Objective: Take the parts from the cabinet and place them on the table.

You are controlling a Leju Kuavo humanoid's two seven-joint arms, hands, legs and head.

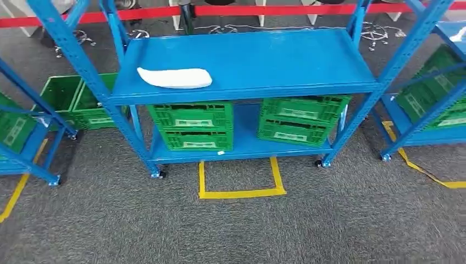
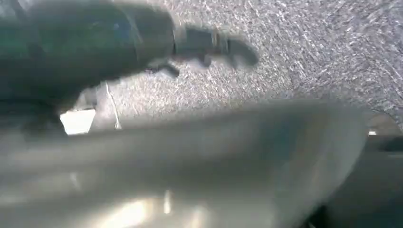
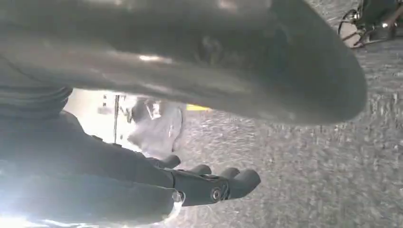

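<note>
A long white part (image 1: pixel 175 78) lies flat on the left half of the blue cabinet's upper shelf (image 1: pixel 258 60), straight ahead of me. In the left wrist view my left hand (image 2: pixel 190 47) hangs over grey carpet, blurred, its dark fingers (image 2: pixel 223 46) stretched out and nothing in them. In the right wrist view my right hand (image 3: pixel 199 183) also hangs over the carpet. Its dark fingers (image 3: pixel 228 185) are held straight, away from the thick thumb (image 3: pixel 247 71), and it holds nothing.
Green crates (image 1: pixel 192 125) (image 1: pixel 299 118) stand on the cabinet's lower shelf. More blue racks with green crates stand to the left (image 1: pixel 22 126) and right (image 1: pixel 434 93). A yellow tape square (image 1: pixel 240 191) marks the carpet before the cabinet. A red barrier (image 1: pixel 275 10) runs behind.
</note>
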